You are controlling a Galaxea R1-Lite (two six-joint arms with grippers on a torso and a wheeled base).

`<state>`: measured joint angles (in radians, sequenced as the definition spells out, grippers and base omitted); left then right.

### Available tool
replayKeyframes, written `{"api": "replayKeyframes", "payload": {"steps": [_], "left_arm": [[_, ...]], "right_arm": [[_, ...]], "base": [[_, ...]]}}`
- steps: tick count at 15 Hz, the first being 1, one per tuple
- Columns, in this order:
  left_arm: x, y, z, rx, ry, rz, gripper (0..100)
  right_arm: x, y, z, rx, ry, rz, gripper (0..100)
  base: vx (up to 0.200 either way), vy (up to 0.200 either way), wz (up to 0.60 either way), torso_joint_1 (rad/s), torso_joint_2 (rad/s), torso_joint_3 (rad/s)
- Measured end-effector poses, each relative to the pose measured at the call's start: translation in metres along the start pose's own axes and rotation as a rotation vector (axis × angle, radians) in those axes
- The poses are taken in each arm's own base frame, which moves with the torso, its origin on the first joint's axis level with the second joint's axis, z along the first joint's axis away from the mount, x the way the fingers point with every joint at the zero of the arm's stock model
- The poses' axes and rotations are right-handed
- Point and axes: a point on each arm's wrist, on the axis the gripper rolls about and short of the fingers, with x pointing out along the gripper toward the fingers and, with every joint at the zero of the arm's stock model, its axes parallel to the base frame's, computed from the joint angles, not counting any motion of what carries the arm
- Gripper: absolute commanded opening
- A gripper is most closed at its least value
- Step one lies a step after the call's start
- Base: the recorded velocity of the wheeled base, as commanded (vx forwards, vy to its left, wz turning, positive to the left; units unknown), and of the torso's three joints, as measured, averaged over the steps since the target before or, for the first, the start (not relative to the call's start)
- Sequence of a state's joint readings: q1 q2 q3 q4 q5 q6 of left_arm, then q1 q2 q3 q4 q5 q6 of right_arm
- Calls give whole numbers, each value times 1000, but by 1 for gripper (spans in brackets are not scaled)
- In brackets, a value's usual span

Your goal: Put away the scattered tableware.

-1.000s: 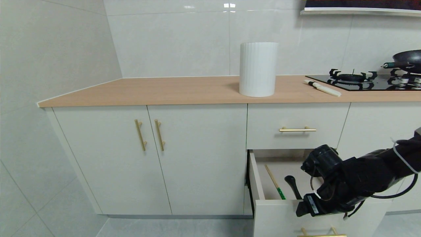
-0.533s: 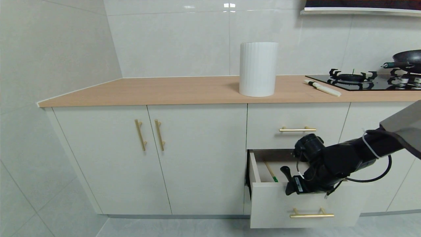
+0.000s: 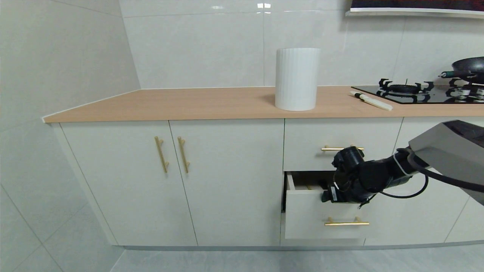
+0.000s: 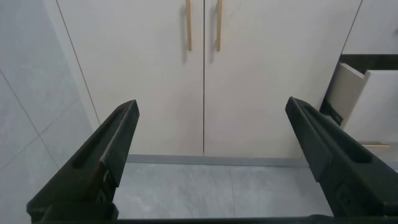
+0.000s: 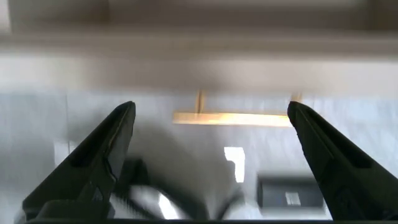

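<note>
Head view: right gripper (image 3: 326,196) sits at the top edge of the lower drawer (image 3: 306,215) front, on the right. The drawer is partly open and the inside is too dark to read. The arm crosses in front of the upper drawer handle (image 3: 336,149). The knife (image 3: 370,101) lies flat on the countertop (image 3: 189,104), just left of the stove (image 3: 416,96) and well apart from the gripper. A white ribbed canister (image 3: 297,79) stands upright left of the knife, and a pan (image 3: 469,66) is on the far right burner. Left wrist view: left gripper (image 4: 211,106) has its jaws wide apart with nothing between, low and facing the double cabinet doors (image 4: 155,74). Right wrist view: fingers spread wide and empty, with the lower drawer's gold handle (image 5: 233,118) blurred beyond them.
</note>
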<state>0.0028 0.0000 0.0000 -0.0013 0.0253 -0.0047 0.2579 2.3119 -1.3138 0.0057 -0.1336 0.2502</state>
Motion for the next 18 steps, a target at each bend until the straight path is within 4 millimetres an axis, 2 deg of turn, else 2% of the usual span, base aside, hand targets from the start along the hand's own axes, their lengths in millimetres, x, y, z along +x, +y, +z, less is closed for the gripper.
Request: {"api": "replayKeyframes", "payload": {"steps": [5, 9, 14, 18], "left_arm": [[0, 0, 0, 0, 0, 0, 100], [0, 0, 0, 0, 0, 0, 100], [0, 0, 0, 0, 0, 0, 100], [0, 0, 0, 0, 0, 0, 100]], "right_arm": [[25, -30, 13, 90, -121, -39, 100], [41, -32, 21, 160, -277, -37, 100], [60, -32, 15, 184, -297, -51, 100], [70, -30, 23, 248, -337, -92, 100]], "base": [[0, 0, 0, 0, 0, 0], [0, 0, 0, 0, 0, 0], [0, 0, 0, 0, 0, 0], [0, 0, 0, 0, 0, 0]]}}
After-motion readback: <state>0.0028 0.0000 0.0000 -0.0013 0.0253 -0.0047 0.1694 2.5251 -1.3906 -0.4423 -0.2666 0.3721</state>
